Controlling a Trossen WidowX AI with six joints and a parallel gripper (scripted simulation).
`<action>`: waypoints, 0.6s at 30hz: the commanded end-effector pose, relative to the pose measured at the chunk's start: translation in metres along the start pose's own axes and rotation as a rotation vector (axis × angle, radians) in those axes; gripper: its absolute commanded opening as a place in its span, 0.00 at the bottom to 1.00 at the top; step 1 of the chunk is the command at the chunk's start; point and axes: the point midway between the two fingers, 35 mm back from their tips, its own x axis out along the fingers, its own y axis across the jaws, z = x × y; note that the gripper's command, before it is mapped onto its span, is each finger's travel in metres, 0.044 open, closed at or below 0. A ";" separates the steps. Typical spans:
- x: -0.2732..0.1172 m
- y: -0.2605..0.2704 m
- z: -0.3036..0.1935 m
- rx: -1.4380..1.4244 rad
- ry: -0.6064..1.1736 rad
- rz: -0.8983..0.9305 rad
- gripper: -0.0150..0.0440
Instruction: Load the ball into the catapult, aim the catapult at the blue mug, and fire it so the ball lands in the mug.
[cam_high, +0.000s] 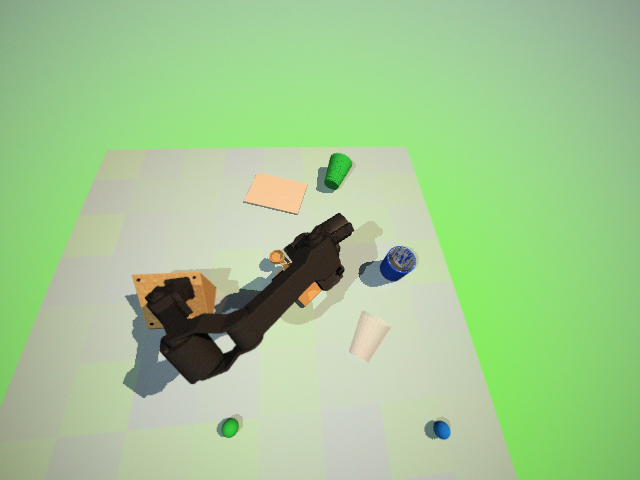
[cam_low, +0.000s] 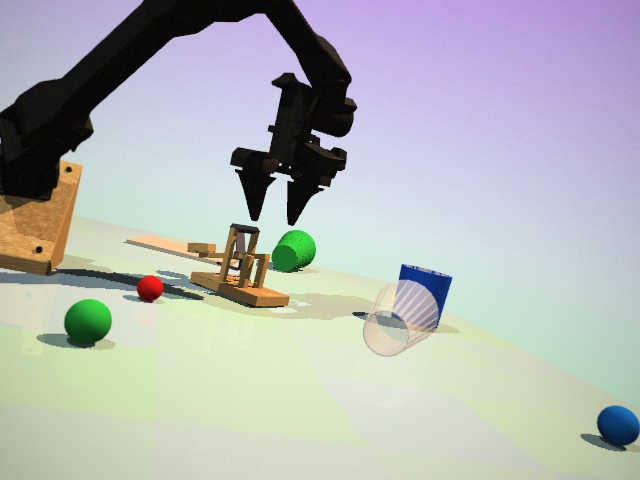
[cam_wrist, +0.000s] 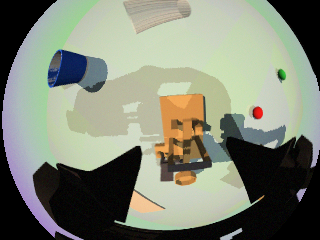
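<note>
The wooden catapult (cam_high: 309, 295) (cam_low: 268, 297) (cam_wrist: 182, 109) stands upright on the table, its base end towards the mug's side and its throwing cup (cam_high: 277, 256) (cam_low: 201, 248) (cam_wrist: 185, 178) at the other end. No ball shows in that cup. My gripper (cam_low: 273, 222) (cam_wrist: 186, 147) is open and empty, just above the catapult's frame; the top view has its fingers hidden under the arm. The red ball (cam_low: 149, 288) (cam_wrist: 257, 113) lies on the table between the arm's base and the catapult. The blue mug (cam_high: 395, 269) (cam_low: 431, 276) (cam_wrist: 71, 68) stands upright beyond the catapult's base end.
A translucent cup (cam_high: 369, 335) (cam_low: 385, 330) (cam_wrist: 155, 15) lies near the mug. A green cup (cam_high: 338, 170) (cam_low: 294, 251) lies behind, beside a flat tan board (cam_high: 275, 193). A green ball (cam_high: 230, 427) (cam_low: 87, 321) (cam_wrist: 282, 74) and a blue ball (cam_high: 442, 429) (cam_low: 617, 425) lie in front.
</note>
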 end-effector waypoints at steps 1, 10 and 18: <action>0.005 -0.003 0.000 -0.004 0.007 -0.018 1.00; 0.011 -0.007 0.000 -0.004 0.015 -0.024 1.00; 0.039 -0.009 0.000 -0.001 0.009 -0.026 1.00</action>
